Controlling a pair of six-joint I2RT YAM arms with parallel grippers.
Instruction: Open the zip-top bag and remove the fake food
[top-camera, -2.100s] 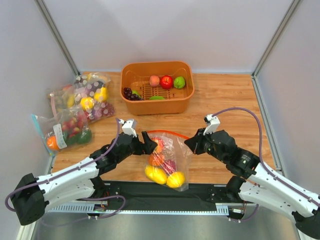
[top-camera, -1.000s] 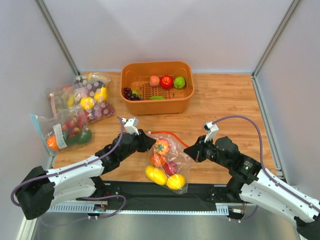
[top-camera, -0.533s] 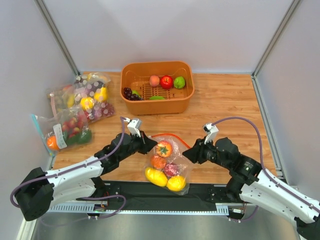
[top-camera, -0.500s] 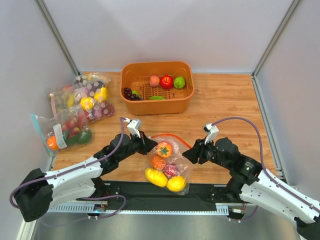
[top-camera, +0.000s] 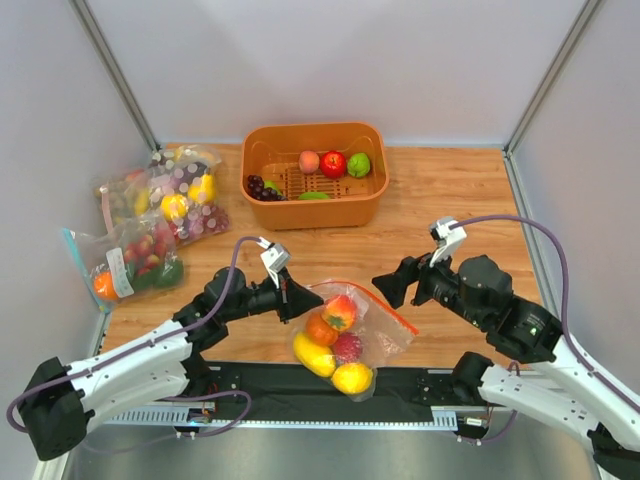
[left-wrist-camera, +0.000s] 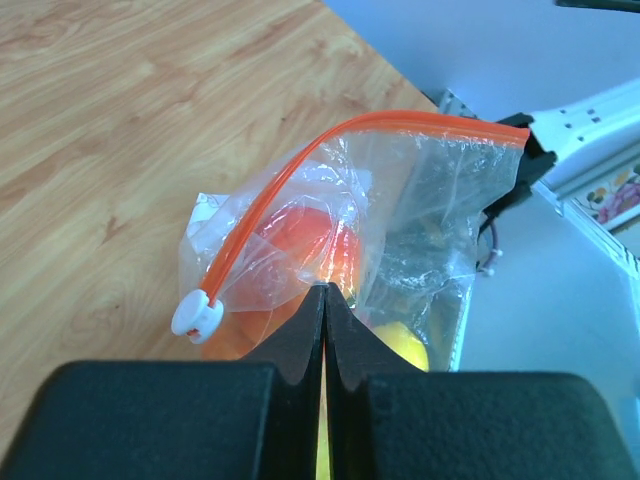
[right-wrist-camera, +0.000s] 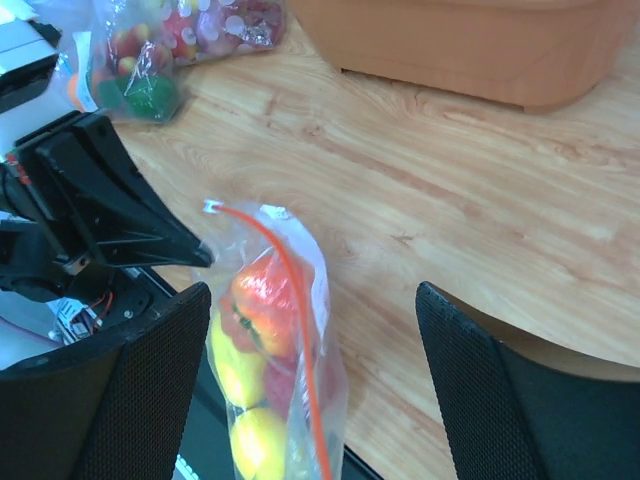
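The zip-top bag (top-camera: 372, 325) is clear plastic with an orange-red zip strip (left-wrist-camera: 268, 196) and a white slider (left-wrist-camera: 196, 315) at one end. It hangs near the table's front edge. My left gripper (top-camera: 305, 300) is shut on the bag's plastic just below the strip, its fingertips (left-wrist-camera: 325, 292) pressed together on it. Inside lies the fake food: a red-yellow fruit (top-camera: 340, 311), an orange piece (top-camera: 320, 330) and yellow fruits (top-camera: 352, 378). My right gripper (top-camera: 393, 287) stands open to the right of the bag. In the right wrist view the bag (right-wrist-camera: 270, 330) shows between its wide fingers (right-wrist-camera: 150, 400), untouched.
An orange basket (top-camera: 330, 212) with a peach, a red apple, a green fruit and grapes stands at the back. Two other filled bags (top-camera: 178, 195) (top-camera: 125, 265) lie at the left wall. A black rail (top-camera: 250, 385) runs along the table's near edge.
My right gripper let go of the bag, opened wide and pulled back up to the right. My left gripper closed on the bag's edge and carried it slightly right.
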